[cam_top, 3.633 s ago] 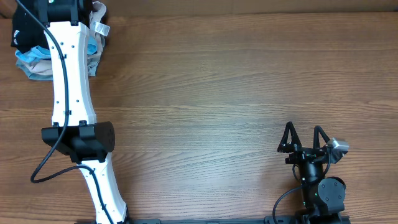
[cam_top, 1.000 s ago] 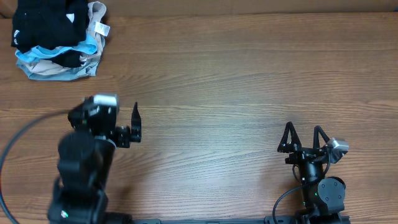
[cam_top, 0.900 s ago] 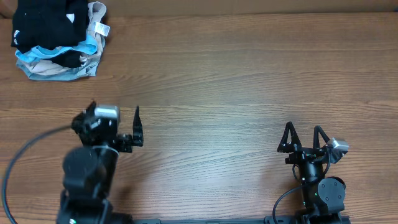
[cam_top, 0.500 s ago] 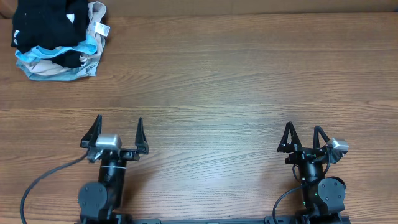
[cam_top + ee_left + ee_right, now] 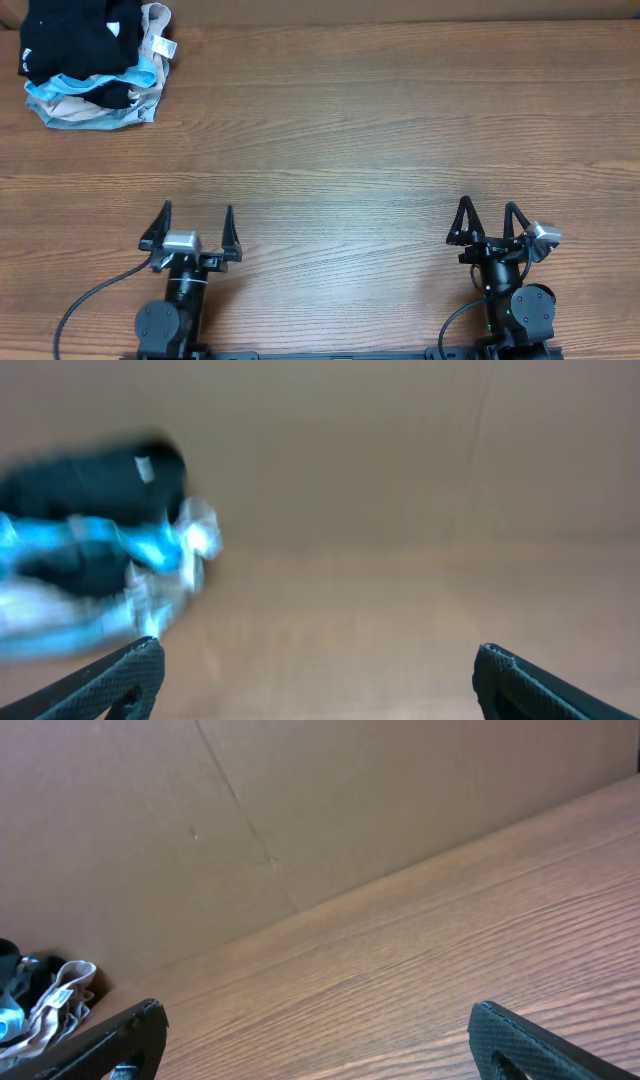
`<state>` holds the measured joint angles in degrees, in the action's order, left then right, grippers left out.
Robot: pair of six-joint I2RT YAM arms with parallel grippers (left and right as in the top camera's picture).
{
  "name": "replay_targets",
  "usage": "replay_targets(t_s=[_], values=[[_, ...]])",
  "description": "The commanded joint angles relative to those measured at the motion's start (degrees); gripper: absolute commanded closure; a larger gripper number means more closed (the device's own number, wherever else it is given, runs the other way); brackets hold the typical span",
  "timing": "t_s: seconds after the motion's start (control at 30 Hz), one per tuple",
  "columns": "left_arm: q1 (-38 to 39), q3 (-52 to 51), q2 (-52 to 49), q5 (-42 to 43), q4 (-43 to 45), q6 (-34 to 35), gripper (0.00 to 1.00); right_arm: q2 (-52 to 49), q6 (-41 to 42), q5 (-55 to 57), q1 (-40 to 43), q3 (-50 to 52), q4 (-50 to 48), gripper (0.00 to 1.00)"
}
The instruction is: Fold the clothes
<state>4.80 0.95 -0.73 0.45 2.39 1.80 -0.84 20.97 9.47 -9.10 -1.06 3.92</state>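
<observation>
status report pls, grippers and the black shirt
Left gripper open, empty, near edge. Right gripper open, empty, near edge. Black T-shirt bunched in far-left pile, not folded. Light-blue garment and beige garment tangled with it.

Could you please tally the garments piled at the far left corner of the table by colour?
black T-shirt: 1
light-blue garment: 1
beige garment: 1
Total: 3, as far as the overhead view can separate them, since they lie bunched together.
</observation>
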Motion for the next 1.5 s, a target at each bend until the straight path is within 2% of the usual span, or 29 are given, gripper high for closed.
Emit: replay_targets(t_s=[0.0,0.23,1.47], values=[[-3.23,-0.68,0.55,5.40,-6.54,1.27,0.00,0.68,0.04,0.81,-0.26,0.59,-0.35,0.00],[-7.80,-0.68,0.50,5.33,-6.27,1.64,0.00,0.68,0.04,0.81,-0.26,0.59,-0.35,0.00],[-7.78,-0.68,0.48,5.33,-6.27,1.64,0.00,0.68,0.04,0.81,-0.26,0.59,-0.35,0.00]])
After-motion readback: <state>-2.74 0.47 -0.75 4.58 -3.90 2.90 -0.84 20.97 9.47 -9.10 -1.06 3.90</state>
